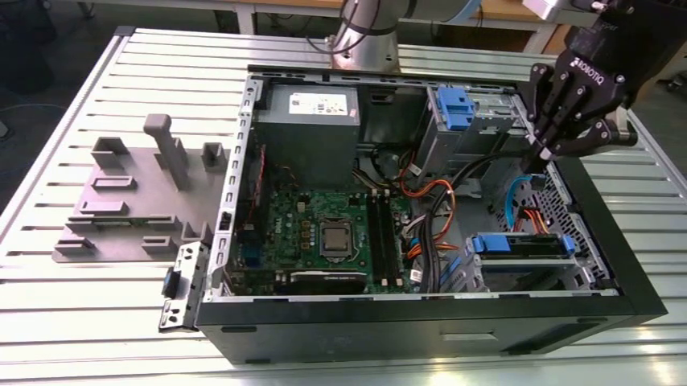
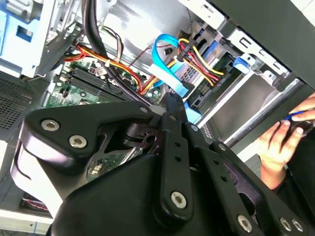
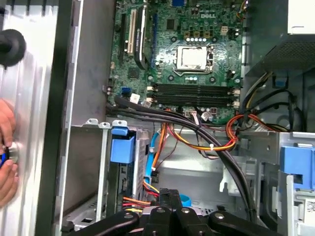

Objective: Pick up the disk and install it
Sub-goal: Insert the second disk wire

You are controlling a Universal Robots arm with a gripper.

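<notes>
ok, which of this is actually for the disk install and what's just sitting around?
Job: disk in blue rails; gripper over the case.
Lying about: motherboard, power supply, grey fixture, person's hand.

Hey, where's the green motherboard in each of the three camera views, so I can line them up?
Exterior view: the green motherboard lies on the case floor, to the exterior view's left of the wires.
First wrist view: it lies beyond the black cables.
Second wrist view: a strip of it shows behind the wires.
Shared landmark: the orange-and-yellow wire bundle.
</notes>
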